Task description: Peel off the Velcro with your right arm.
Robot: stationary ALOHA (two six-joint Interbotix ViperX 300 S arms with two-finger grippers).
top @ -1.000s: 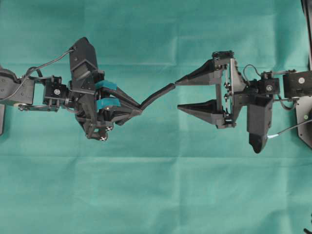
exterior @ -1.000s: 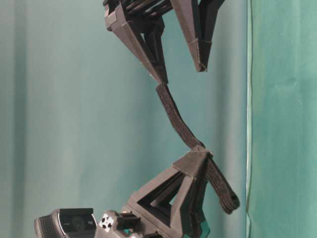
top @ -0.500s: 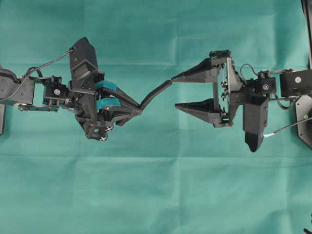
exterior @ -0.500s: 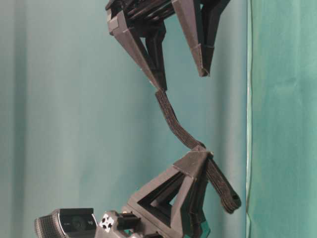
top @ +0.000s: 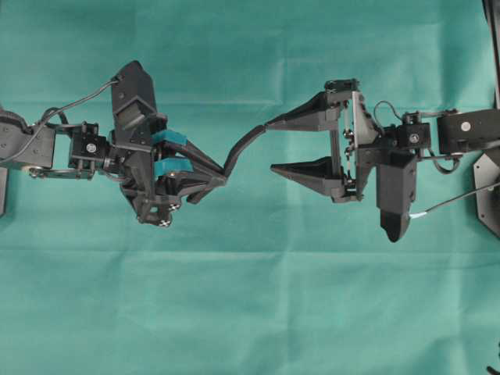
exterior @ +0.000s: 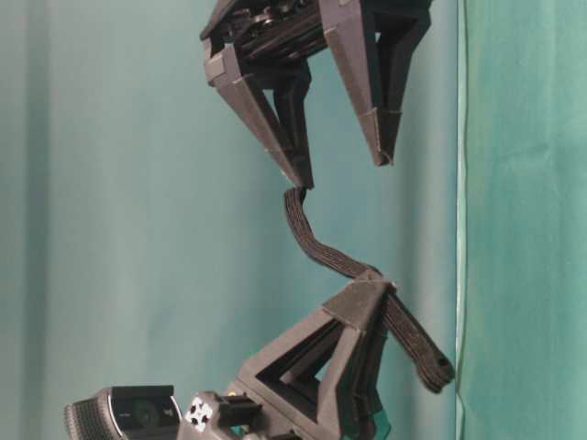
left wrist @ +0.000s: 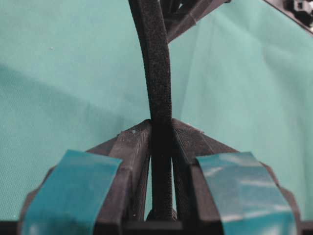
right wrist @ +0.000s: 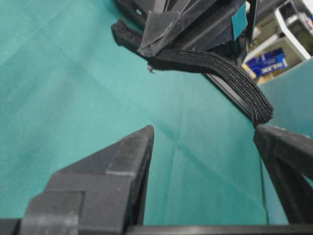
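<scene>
The step in hand looks like the approach to the grasp. The right arm's tool (top: 271, 146), with two long, pointed, plain dark-grey fingers, is spread wide. One fingertip touches the free end of the Velcro (top: 244, 145), a thin, flexible black fabric strip with a ribbed, fuzzy face.

The left arm's tool (top: 215, 178), with teal tape patches on its black fingers, is pressed together, pinching the strip partway along. The strip is held in the air between the two arms, above the green-clothed table (top: 250, 312), bending in a soft curve.

Next, the right tool probably needs to bring the free end between its fingers, close, then pull away.
</scene>
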